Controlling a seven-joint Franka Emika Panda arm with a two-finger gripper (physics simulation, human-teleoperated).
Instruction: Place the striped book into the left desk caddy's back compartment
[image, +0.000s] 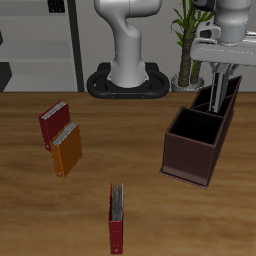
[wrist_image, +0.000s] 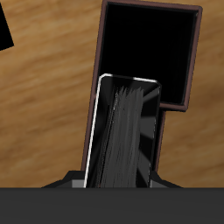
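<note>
The left desk caddy (image: 190, 158) is a long dark maroon box standing at the table's side, its far end toward the robot's base. My gripper (image: 219, 84) hangs over that far end, shut on the striped book (image: 218, 97). The book is tilted, with its lower end down in the back compartment (image: 226, 104). In the wrist view the book (wrist_image: 127, 131) shows edge-on, dark with a pale border, between caddy walls (wrist_image: 199, 52). An open dark section (wrist_image: 149, 48) lies just beyond it. My fingertips show at the bottom of that view, one on each side of the book.
A red book (image: 52, 122) and an orange book (image: 67, 148) stand together on the far side of the table from the caddy. Another red book (image: 117, 215) stands near the table's front edge. A potted plant (image: 186, 40) stands behind the caddy.
</note>
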